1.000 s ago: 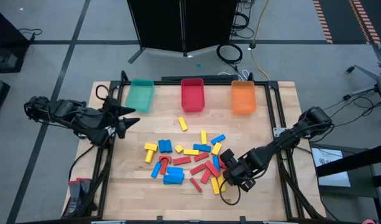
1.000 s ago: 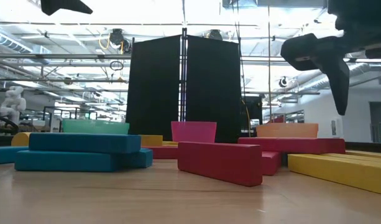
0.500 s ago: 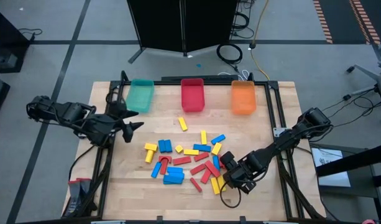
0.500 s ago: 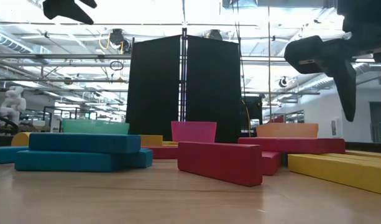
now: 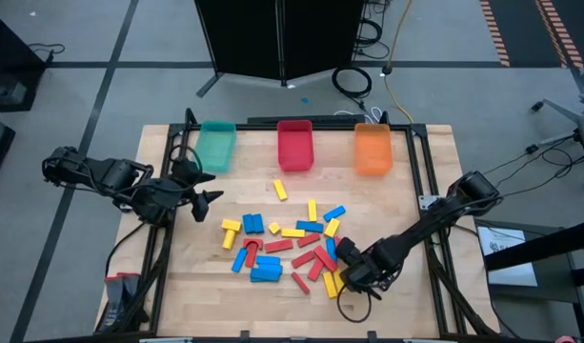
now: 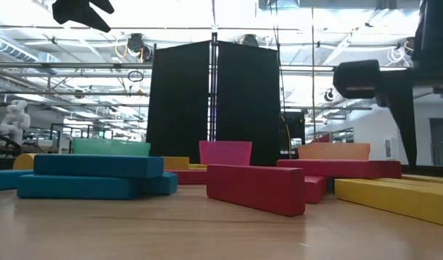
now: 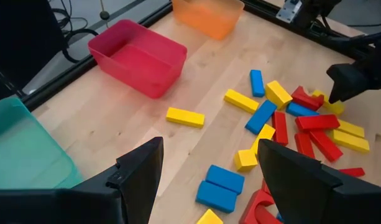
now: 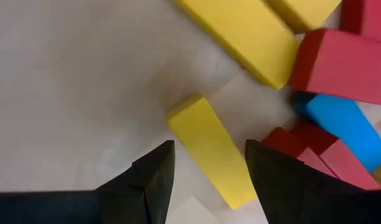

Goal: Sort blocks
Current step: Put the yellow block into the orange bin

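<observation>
Since a second ago, my right gripper (image 5: 347, 274) has slid lower and closer to the right-hand edge of the block pile (image 5: 290, 243), while my left gripper (image 5: 208, 196) has swung outward from the table's (image 5: 396, 205) left rail toward the pile. Item one, right gripper: low over the wood at the pile's right fringe, jaws partly parted with a yellow bar (image 8: 212, 151) lying between the fingers (image 8: 153, 174), which straddle it; I cannot tell whether the pads touch it, and it rests flat on the table. Item two, left gripper: raised above the table, up and to the left of the pile, jaws standing wide apart, nothing between them. Item three, the blocks: red, yellow and blue pieces heaped in the middle of the table, with one yellow bar (image 5: 280, 190) lying apart between the pile and the red bin (image 5: 294, 145). Item four, bins: teal bin (image 5: 215, 146), red bin and orange bin (image 5: 372, 150) in a row along the far edge, beyond the pile. From table height I see a stacked pair of blue blocks (image 6: 98, 176) and a red bar (image 6: 256, 188) nearest the camera.
</observation>
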`<state>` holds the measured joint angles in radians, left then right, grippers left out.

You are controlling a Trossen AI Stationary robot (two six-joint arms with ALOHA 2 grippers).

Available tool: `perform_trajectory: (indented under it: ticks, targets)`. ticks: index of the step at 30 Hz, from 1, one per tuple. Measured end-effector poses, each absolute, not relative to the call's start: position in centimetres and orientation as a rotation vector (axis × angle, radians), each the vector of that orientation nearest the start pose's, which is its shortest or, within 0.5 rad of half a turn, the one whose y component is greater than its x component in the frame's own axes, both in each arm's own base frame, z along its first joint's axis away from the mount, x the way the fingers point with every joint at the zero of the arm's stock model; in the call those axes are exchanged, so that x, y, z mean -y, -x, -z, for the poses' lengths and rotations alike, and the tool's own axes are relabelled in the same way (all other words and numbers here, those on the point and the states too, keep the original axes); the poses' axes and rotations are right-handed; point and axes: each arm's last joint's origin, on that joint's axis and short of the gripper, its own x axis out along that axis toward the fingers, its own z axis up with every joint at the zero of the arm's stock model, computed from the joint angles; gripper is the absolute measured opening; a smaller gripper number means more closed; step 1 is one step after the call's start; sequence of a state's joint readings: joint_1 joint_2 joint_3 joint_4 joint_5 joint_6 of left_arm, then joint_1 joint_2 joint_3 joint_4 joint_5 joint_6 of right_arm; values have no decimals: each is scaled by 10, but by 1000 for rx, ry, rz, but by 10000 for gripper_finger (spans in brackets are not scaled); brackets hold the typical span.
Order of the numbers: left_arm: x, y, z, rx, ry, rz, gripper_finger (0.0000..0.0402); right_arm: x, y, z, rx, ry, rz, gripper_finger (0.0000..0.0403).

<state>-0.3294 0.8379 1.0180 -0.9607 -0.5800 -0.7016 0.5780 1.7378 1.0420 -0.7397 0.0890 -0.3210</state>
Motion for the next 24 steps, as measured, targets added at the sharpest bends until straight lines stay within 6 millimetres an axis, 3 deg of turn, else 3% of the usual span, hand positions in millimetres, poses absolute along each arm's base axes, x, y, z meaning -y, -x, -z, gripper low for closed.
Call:
perform_trajectory:
  ticks: [15, 24]
  targets:
    - [29, -135, -336, -600, 313, -471, 267, -165, -262, -141, -1284, 883, -727, 187]
    - [29, -135, -336, -600, 312, -472, 267, -159, -262, -138, -1331, 754, -668, 83]
